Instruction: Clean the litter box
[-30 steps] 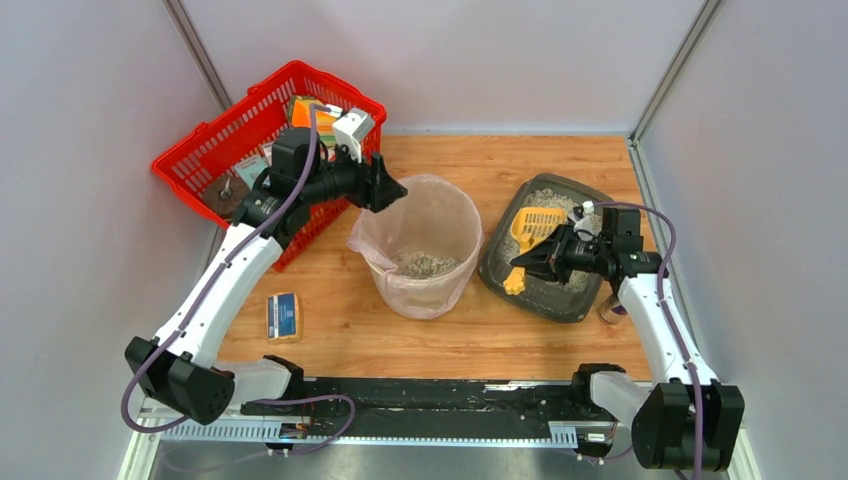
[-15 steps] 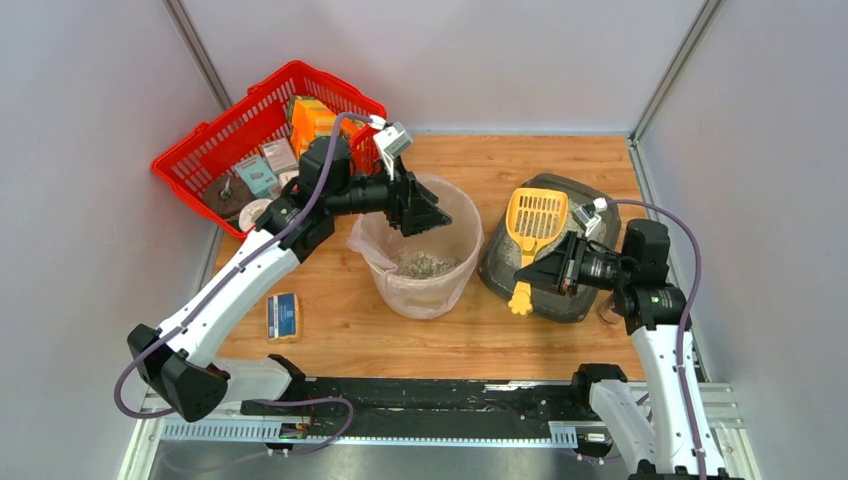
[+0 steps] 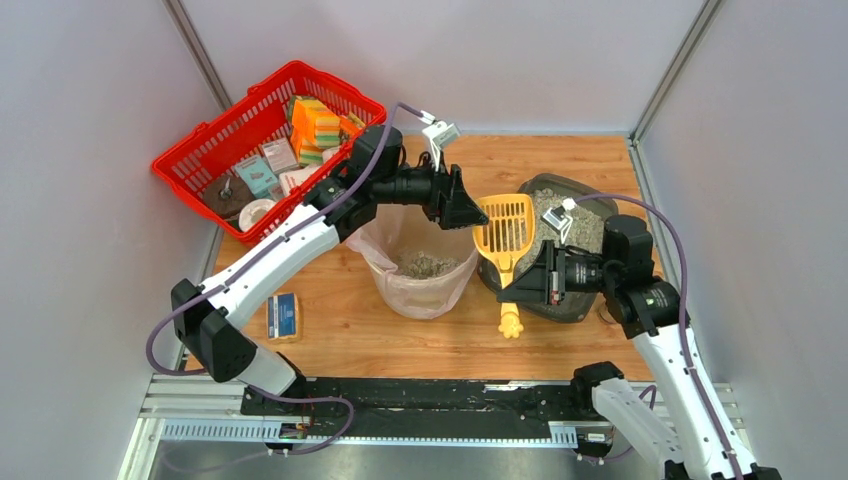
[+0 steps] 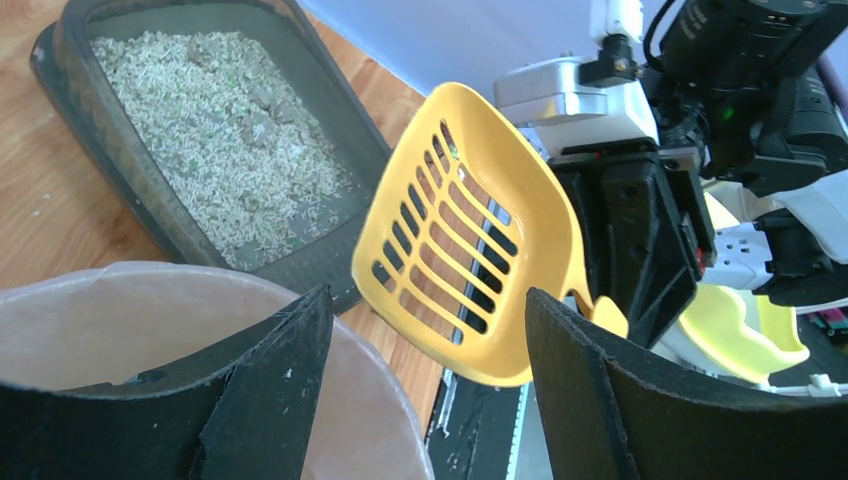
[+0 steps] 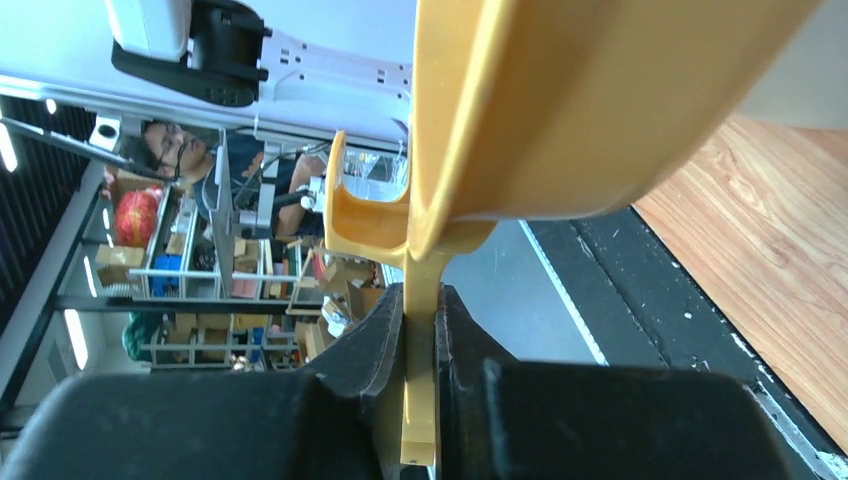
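Observation:
The litter box [image 3: 548,186], a dark grey tray of pale gravelly litter, lies at the right of the table and also shows in the left wrist view [image 4: 330,110]. My right gripper [image 3: 512,287] is shut on the handle of a yellow slotted scoop [image 3: 505,228], held in the air between litter box and bin. In the right wrist view the handle [image 5: 420,300] is clamped edge-on between the fingers. My left gripper [image 3: 472,212] hangs open over the bin's right rim, just left of the scoop head [image 4: 460,250]. Nothing is between its fingers.
A round beige bin [image 3: 385,255] with a clear bag liner holds some litter at the table's middle. A red mesh basket [image 3: 205,150] of packets sits at the back left. A small blue box [image 3: 283,315] lies at the front left. Grey walls enclose the table.
My left arm swung right from the basket, across the bin, towards the scoop, its jaws widening. My right gripper lifted the scoop off the litter box and carried it left.

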Available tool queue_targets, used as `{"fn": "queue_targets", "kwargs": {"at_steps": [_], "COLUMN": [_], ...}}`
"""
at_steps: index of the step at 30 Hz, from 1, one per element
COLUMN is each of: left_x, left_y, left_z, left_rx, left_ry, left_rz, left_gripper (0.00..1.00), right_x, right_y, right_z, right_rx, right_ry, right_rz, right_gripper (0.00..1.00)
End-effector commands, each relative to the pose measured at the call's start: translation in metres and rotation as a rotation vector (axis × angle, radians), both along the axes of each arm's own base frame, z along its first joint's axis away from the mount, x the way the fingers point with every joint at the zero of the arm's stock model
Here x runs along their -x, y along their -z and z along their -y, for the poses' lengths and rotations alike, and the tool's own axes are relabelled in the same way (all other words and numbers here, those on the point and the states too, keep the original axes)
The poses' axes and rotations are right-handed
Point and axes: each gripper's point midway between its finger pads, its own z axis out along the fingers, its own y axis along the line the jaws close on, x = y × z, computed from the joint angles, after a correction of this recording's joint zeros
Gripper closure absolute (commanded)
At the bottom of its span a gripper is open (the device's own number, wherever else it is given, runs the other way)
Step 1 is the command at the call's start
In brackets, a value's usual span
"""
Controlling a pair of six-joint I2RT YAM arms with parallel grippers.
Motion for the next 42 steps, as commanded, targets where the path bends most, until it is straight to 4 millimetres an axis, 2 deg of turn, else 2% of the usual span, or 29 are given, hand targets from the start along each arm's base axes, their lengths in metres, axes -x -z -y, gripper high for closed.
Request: {"fn": "queue_targets", "kwargs": {"at_steps": [1,5,10,16,19,20,22,23,26,29,31,32,34,35,37,39,40,42], "left_x": [0.000,0.002,0.011,0.019,0.017,0.018,0.016,0.017,0.014,0.012,0.007,0.006,0.001,-0.003,-0.008,-0.013,-0.015,-0.017], "left_y": [-0.018,-0.019,-0.005,0.010,0.016,0.017,0.018,0.018,0.020,0.021,0.024,0.026,0.031,0.033,0.036,0.038,0.039,0.042], "left_z": [0.001,0.005,0.010,0.016,0.016,0.015,0.014,0.013,0.011,0.009,0.007,0.005,0.002,-0.001,-0.004,-0.007,-0.008,-0.008], "left_rx": [0.027,0.053,0.047,0.043,0.024,0.017,0.012,0.010,-0.004,-0.013,-0.023,-0.030,-0.050,-0.057,-0.067,-0.066,-0.069,-0.080], "left_ry": [-0.001,0.026,0.102,0.176,0.170,0.169,0.157,0.154,0.118,0.092,0.060,0.046,0.012,-0.008,-0.038,-0.056,-0.065,-0.072], "left_rz": [0.034,0.022,-0.009,-0.093,-0.094,-0.099,-0.099,-0.102,-0.115,-0.135,-0.169,-0.181,-0.202,-0.208,-0.225,-0.252,-0.261,-0.278], "left_gripper": [0.22,0.21,0.25,0.55,0.85,1.00,1.00,1.00,1.00,1.00,1.00,1.00,1.00,1.00,1.00,1.00,1.00,1.00], "right_x": [0.007,0.011,0.014,0.013,0.010,0.006,0.003,-0.005,-0.016,-0.025,-0.024,-0.028,-0.022,-0.030,-0.025,-0.033,-0.030,-0.041], "right_y": [-0.016,-0.006,-0.008,-0.004,-0.002,-0.001,0.000,0.003,0.008,0.012,0.010,0.011,0.010,0.008,0.006,0.001,0.004,0.002], "right_z": [-0.006,-0.013,-0.017,-0.022,-0.021,-0.021,-0.017,-0.015,-0.004,0.007,0.010,0.013,0.015,0.021,0.021,0.029,0.023,0.032], "right_rx": [-0.009,0.003,0.000,0.019,0.054,0.076,0.117,0.153,0.242,0.303,0.319,0.342,0.370,0.407,0.433,0.483,0.506,0.588], "right_ry": [-0.040,-0.074,-0.093,-0.119,-0.109,-0.085,-0.059,-0.013,0.081,0.168,0.189,0.222,0.232,0.291,0.296,0.372,0.347,0.432], "right_rz": [0.110,0.086,0.098,0.081,0.089,0.094,0.114,0.130,0.185,0.227,0.265,0.285,0.329,0.357,0.393,0.423,0.433,0.457], "right_gripper": [1.00,1.00,1.00,1.00,0.99,0.94,0.82,0.69,0.45,0.36,0.25,0.17,0.13,0.13,0.13,0.16,0.18,0.21]}}
